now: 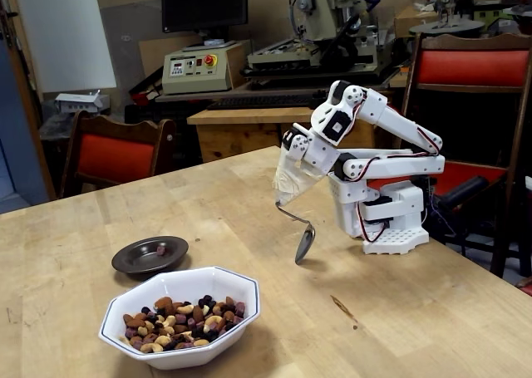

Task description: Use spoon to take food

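We see the end effector [293, 177] hidden under a beige wrap, so we cannot tell how it grips. The spoon [303, 242] hangs just below it, above the worktop [399, 320]. The food [183, 320] sits in a white bowl [237, 299], well away, down to the left.

Wooden table [416, 328], white bowl [241, 299], dark saucer [125, 262], arm base [391, 224]

A light wooden table [125, 203] is flanked by red-cushioned wooden chairs [116, 155], with a dark monitor [204, 4] and workshop machines [328, 25] ranged behind.
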